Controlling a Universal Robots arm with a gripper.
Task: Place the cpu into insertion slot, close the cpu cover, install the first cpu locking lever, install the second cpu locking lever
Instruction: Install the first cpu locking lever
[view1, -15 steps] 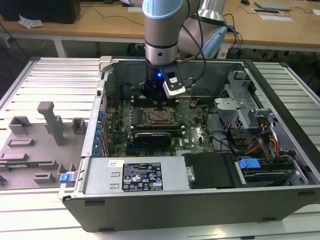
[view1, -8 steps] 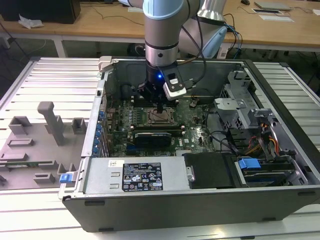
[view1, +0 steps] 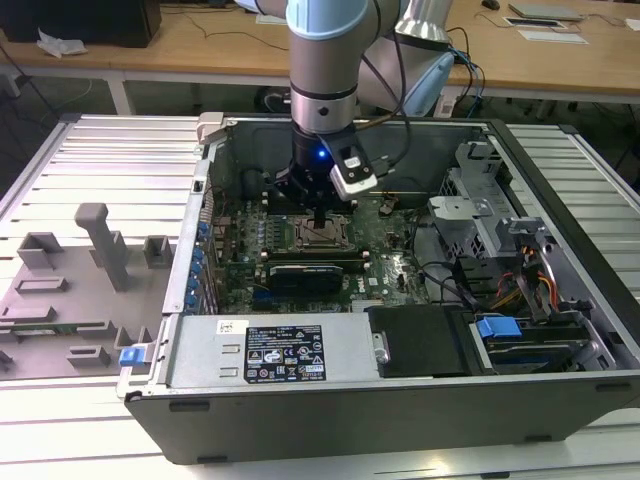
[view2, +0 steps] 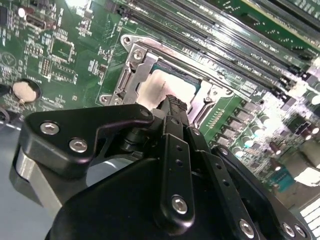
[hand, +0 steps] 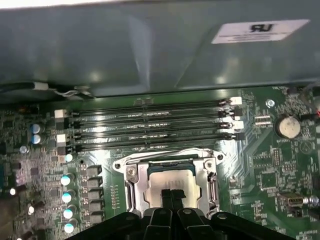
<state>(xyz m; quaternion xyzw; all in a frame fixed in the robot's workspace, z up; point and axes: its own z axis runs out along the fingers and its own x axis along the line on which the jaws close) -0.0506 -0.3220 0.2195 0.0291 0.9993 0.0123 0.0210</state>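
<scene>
Tool (hand: 171, 196) low inside open computer case (view1: 400, 400), right over socket on green board (hand: 280, 170). Fingers (view2: 172, 107) pressed together, clenched, holding nothing. Fingertips at or just above cpu (hand: 170, 181); can't tell if touching. Cpu, pale silvery square, sits flat in socket. Cpu cover (hand: 131, 187), grey metal frame, lies down around cpu. Long black memory slots (hand: 150, 125) just beside socket. Case sits on ribbed desk (view1: 90, 160).
</scene>
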